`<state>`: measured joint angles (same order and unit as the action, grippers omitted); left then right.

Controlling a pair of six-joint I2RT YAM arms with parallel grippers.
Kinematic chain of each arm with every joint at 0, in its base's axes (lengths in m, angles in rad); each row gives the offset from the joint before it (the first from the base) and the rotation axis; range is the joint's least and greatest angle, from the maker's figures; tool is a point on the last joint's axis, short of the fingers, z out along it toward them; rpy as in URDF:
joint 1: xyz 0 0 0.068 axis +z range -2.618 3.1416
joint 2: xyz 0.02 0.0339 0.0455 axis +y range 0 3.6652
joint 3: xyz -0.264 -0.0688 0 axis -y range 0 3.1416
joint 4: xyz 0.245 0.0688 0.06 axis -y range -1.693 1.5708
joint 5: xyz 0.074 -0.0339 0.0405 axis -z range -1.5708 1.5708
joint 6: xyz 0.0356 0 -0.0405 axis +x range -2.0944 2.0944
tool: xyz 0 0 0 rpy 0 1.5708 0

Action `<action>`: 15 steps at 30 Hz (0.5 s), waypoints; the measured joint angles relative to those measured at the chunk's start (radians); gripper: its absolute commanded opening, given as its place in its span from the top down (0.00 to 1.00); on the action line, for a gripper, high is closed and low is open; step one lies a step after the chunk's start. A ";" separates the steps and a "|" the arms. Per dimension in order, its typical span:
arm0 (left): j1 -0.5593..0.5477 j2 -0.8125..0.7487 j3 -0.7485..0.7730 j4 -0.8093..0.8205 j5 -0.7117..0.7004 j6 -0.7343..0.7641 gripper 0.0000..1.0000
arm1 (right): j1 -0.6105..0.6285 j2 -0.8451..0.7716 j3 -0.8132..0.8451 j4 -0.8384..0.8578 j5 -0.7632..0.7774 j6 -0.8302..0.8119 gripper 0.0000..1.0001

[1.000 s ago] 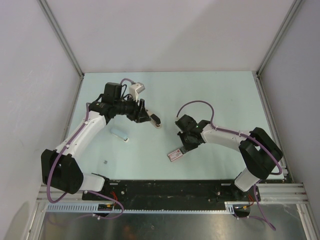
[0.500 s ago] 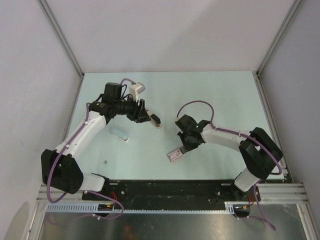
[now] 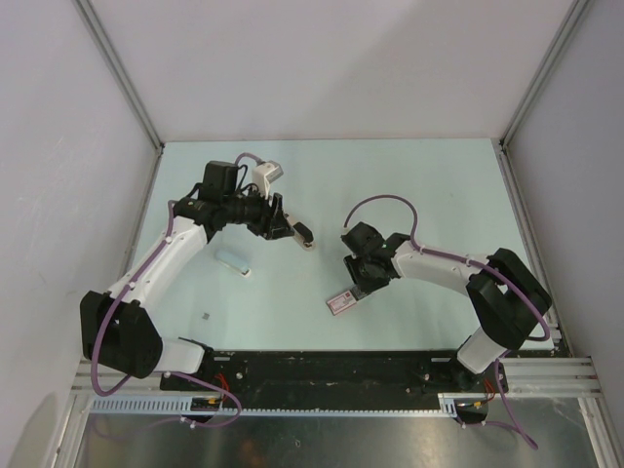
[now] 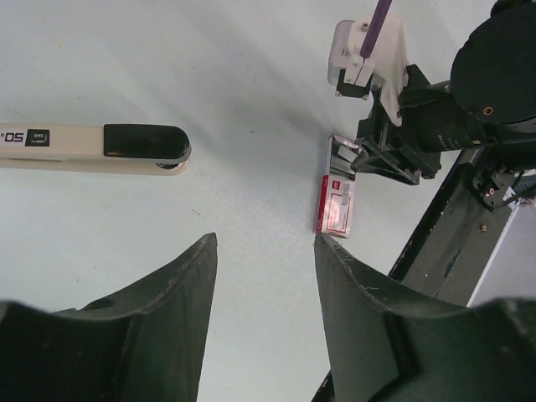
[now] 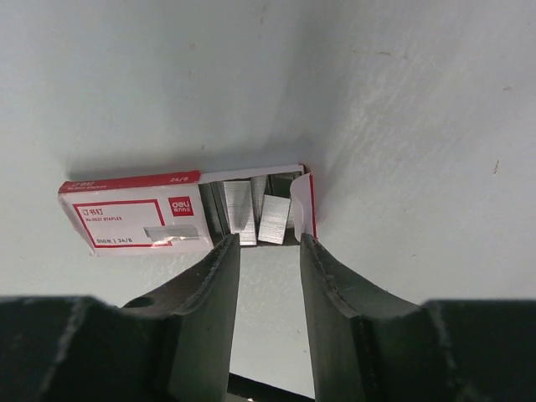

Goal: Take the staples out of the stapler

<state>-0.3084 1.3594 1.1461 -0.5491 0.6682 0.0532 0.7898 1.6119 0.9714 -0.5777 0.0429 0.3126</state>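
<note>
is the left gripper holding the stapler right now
No, the left gripper is open with nothing between its fingers, and the stapler lies apart from it on the table.

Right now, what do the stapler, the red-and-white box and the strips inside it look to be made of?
The stapler: likely plastic, smooth cream body with a glossy black cap. The box: thin printed card, matte, its end flap bent open. The strips: metal, by their bright grey ribbed sheen.
</note>
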 measured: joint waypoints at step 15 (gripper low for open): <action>-0.050 -0.010 -0.020 0.001 -0.034 0.036 0.46 | -0.106 -0.151 0.025 -0.002 -0.040 0.017 0.87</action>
<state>-0.3588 1.3499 1.1263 -0.5480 0.6342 0.0891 0.6838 1.4612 0.9962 -0.5797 0.0029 0.3298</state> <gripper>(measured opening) 0.544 0.180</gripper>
